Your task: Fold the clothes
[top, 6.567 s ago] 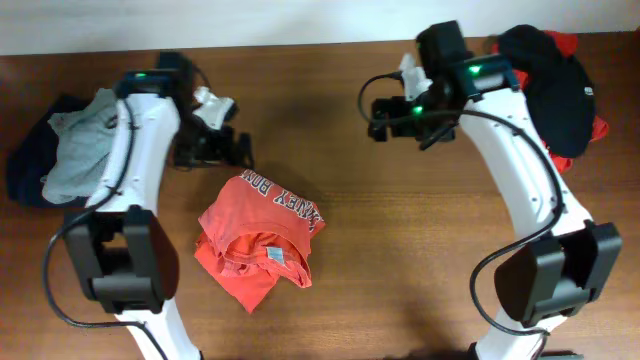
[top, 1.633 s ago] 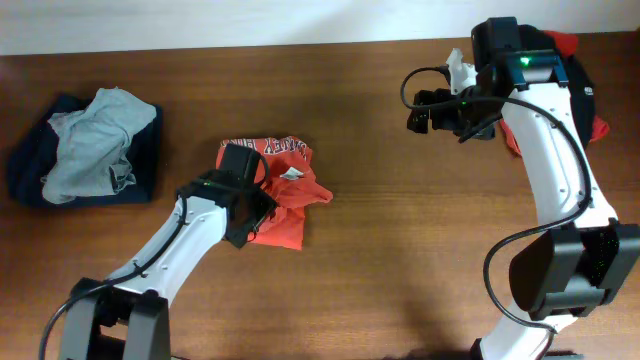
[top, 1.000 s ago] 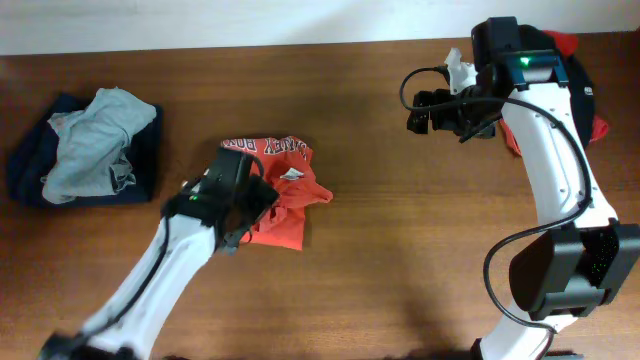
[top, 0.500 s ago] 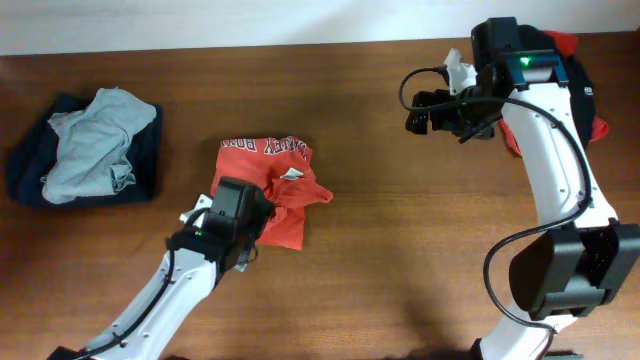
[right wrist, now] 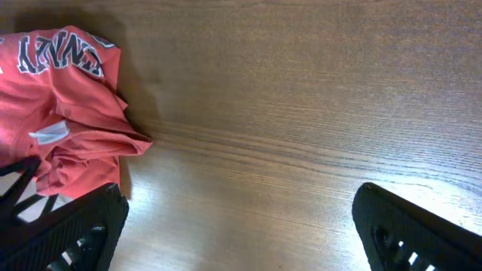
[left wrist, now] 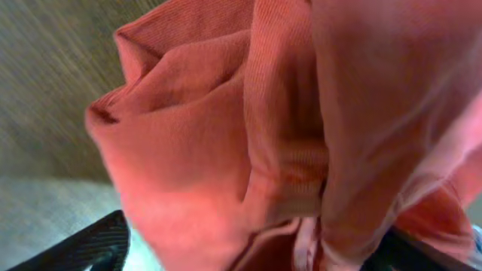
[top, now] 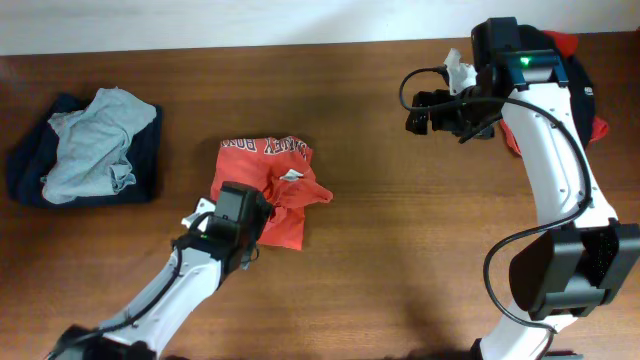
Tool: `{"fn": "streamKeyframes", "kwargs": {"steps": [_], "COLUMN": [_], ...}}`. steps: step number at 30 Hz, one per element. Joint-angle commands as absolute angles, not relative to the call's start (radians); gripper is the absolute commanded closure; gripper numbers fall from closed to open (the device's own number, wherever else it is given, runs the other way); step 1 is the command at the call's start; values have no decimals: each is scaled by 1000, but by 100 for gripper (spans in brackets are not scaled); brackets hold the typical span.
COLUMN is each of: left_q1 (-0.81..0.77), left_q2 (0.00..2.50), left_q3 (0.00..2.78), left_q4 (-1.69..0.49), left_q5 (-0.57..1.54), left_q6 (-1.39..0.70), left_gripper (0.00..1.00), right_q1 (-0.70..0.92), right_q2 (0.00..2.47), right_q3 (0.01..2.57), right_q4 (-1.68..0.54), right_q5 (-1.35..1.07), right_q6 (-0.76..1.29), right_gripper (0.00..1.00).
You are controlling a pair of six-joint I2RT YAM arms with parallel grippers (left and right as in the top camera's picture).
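A red T-shirt with printed lettering lies bunched and partly folded on the wooden table, left of centre. My left gripper is down at its front-left edge. In the left wrist view the red cloth fills the frame, and the left gripper has its fingers wide apart with cloth bulging between them. My right gripper hangs open and empty above bare table at the back right. The right wrist view shows the red T-shirt far off to the left of the right gripper.
A grey garment on a navy one is piled at the far left. A heap of black and red clothes sits at the back right behind the right arm. The table's back edge meets a white wall.
The left gripper has slid along the shirt's left side to its front-left edge. The shirt has barely changed shape over the last second. The right arm has moved a little to the right.
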State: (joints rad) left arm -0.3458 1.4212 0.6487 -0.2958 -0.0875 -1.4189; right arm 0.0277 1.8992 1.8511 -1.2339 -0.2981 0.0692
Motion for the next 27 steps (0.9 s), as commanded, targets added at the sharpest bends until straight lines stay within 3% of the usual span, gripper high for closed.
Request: {"fn": "streamKeyframes", "kwargs": {"steps": [1,2,5,7,10,13,27], "left_q1": [-347,-347,-347,-347,-344,-342,-204], "left_q2": [1482,1499,1545,1572,1588,1587,1587], "left_q3": [638,638,638,638,638,638,653], "left_q4": [-268,-263,-251,-242,-240,-241,-235], "left_q5": [-105,-105,-106,-113,-115,-142,-173], "left_q6": [-1428,-1428,-1428,-1428,-1425,-1357,-532], "left_gripper": [11,16,18,30,72,99,100], "right_q1": [27,27,27,27,27,27,27], "right_q2": [1908,1908,1908,1908,1908,1908,1908], "right_q3": [1855,1855,1855,1855,1855,1855,1855], "right_q4": [-1236,-1236,-1235,-1236,-1235,-1234,-1229], "right_q5": [-310,-310,-306,-303,-303,-303,-277], "right_q6": [56,56,56,55,55,56,56], "right_gripper": [1,1,1,1,1,1,2]}}
